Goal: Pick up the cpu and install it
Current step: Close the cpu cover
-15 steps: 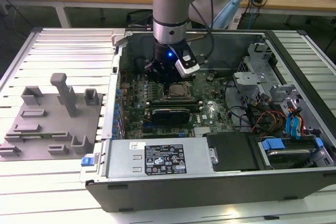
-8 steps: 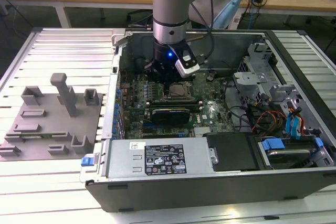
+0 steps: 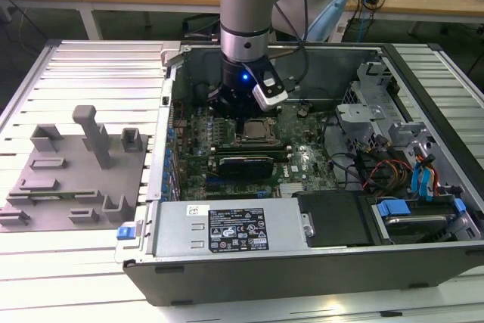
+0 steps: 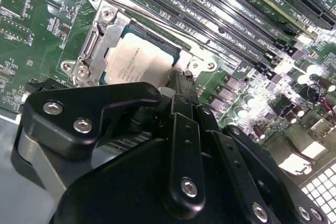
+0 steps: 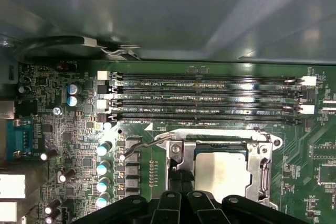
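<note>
Black bolted fingers (image 4: 181,98) closed, flat silver square cpu (image 4: 137,59) in steel-framed socket (image 4: 107,30)

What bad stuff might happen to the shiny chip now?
1. The end effector hangs right at the edge of the cpu, which lies inside the socket frame. A sideways nudge might tilt or scratch it.
2. The memory slots run close beside the socket frame, so a drifting end effector might bump them.

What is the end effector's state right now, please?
End effector: closed; it is at the edge of the cpu lying in its socket.
</note>
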`<state>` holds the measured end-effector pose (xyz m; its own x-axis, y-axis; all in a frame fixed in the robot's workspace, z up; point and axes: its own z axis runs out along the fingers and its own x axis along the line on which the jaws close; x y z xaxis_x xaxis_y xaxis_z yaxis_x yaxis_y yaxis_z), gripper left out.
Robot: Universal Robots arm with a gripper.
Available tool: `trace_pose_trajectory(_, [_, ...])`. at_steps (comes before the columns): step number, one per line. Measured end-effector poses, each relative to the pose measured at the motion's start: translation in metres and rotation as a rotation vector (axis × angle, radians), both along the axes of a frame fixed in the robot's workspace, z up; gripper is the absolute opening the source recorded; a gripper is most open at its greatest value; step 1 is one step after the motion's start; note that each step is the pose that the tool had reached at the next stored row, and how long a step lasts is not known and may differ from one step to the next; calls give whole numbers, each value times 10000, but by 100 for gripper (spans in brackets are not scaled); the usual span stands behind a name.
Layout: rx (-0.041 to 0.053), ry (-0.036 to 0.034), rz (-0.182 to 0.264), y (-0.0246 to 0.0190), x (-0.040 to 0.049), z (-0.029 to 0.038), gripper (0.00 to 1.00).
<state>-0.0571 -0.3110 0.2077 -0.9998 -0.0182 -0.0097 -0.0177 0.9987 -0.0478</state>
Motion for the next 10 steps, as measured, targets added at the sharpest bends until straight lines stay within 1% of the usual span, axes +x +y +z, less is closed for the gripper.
trace_pose_trajectory(3, [-5,4,0,-1,-1,14,11])
trace_pose_trajectory(4, [-1,1,-1,0,0,60,11])
trace_pose_trajectory(5, [-2,1,-1,0,0,91,11])
trace_pose_trajectory(8, [-1,0,0,0,0,168,11])
trace_pose_trajectory(9, [-2,1,0,0,0,228,11])
trace_pose_trajectory(10, [0,0,0,0,0,254,11])
